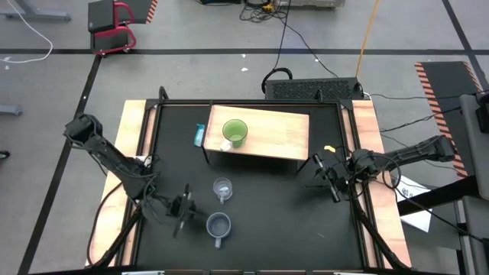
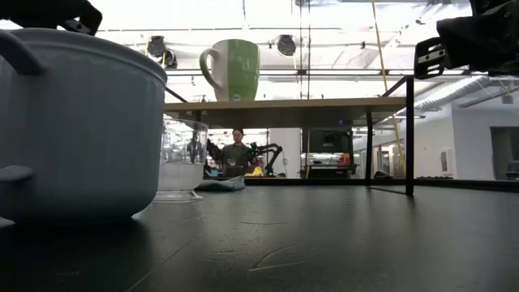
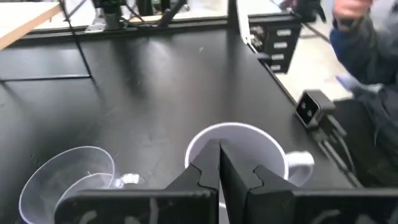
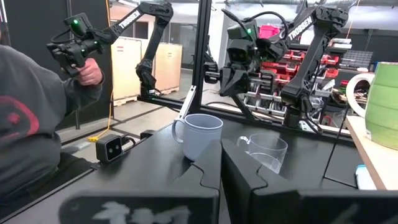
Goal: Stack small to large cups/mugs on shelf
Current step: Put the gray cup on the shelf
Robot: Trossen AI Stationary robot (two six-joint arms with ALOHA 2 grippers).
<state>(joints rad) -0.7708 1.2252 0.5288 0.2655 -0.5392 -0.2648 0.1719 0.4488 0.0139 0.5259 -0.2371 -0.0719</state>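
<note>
Grey-blue mug (image 1: pixel 218 224) is the landmark we use for all places. In the high view it stands on the black tabletop (image 1: pixel 275 214), well in front of the shelf (image 1: pixel 263 131), and its handle points away from the shelf. The left gripper (image 1: pixel 182 209) is just beside the mug, on the side toward the left arm's base, so this arm is much nearer to it than the right one. The clear glass cup (image 1: pixel 222 189) stands between the mug and the shelf, apart from both. The lime-green mug (image 1: pixel 234 133) is already on the shelf, well beyond the grey-blue mug, and we see nothing inside it; the small pale thing at its side is its handle. The right gripper (image 1: pixel 334 175) waits far to the other side, near the shelf's corner.

In the low view the grey-blue mug (image 2: pixel 77 126) fills the near side, the glass cup (image 2: pixel 180 160) is behind it, and the lime-green mug (image 2: pixel 233 70) stands upright on the shelf (image 2: pixel 284 104) above them.

In the left wrist view the left gripper (image 3: pixel 219 163) has its fingers pressed together, holding nothing, directly over the rim of the mug (image 3: pixel 239 146), which looks empty. The glass cup (image 3: pixel 68 177) is beside it and also looks empty.

In the right wrist view the right gripper (image 4: pixel 221 167) also has its fingers together and holds nothing; the mug (image 4: pixel 200 135) and the glass cup (image 4: pixel 265 151) are well ahead of it. We judge that the left fingers must spread before they can take the mug.
</note>
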